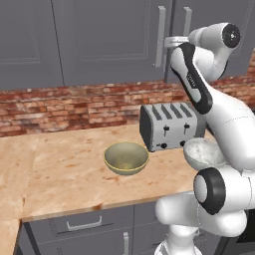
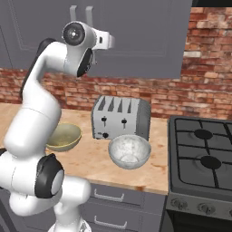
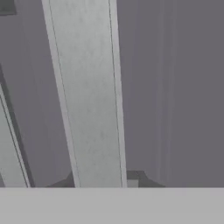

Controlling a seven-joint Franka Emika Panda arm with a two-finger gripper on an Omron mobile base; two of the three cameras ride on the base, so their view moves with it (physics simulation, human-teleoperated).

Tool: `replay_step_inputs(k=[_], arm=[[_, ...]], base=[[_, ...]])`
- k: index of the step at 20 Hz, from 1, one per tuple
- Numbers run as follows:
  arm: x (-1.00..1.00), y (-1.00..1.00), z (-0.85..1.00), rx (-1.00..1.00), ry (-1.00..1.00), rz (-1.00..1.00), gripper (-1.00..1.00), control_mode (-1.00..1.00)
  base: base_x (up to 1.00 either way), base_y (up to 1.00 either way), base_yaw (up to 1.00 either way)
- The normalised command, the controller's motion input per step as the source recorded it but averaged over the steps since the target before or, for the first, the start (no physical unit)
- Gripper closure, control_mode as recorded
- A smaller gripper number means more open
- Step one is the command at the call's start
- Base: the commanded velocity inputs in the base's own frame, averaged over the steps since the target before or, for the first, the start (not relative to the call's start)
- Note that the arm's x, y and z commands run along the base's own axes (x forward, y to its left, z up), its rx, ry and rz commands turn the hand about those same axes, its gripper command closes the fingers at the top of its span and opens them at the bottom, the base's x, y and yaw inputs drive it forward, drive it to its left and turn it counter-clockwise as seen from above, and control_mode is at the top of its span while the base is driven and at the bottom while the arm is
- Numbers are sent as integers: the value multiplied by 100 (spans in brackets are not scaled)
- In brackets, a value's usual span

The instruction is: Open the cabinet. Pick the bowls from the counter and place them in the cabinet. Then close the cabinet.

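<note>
The dark grey cabinet (image 1: 109, 40) hangs above the counter (image 1: 64, 174) with its right door slightly ajar. My gripper (image 1: 168, 43) is raised to its pair of long silver bar handles. In the hand view one handle (image 3: 87, 96) runs straight between the jaws of my gripper (image 3: 105, 180), which is shut on it. The olive-tan bowl (image 1: 126, 158) (image 2: 63, 137) sits on the counter in front of the toaster. The white marbled bowl (image 1: 203, 153) (image 2: 129, 151) stands to its right, partly hidden by my arm in the left base view.
A silver four-slot toaster (image 1: 169, 125) (image 2: 120, 118) stands against the red brick wall behind the bowls. A gas stove (image 2: 204, 158) adjoins the counter on the right. Grey drawer fronts (image 1: 84, 224) run below the counter edge.
</note>
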Motion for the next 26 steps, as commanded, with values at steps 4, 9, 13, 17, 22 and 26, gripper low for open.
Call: replay_step_inputs(k=[4,9,13,17,22,26], arm=[[-66,-36,0,0,-10,3,100,-100],[-51,-35,0,0,-9,5,100,-100],[-26,-27,0,0,-8,6,100,-100],[-21,-28,0,0,-9,8,100,-100],[-33,-47,1,0,-10,7,100,-100],[-44,-64,7,0,-6,3,100,-100]], base=[[0,0,0],[0,0,0],[0,0,0],[0,0,0],[0,0,0],[0,0,0]])
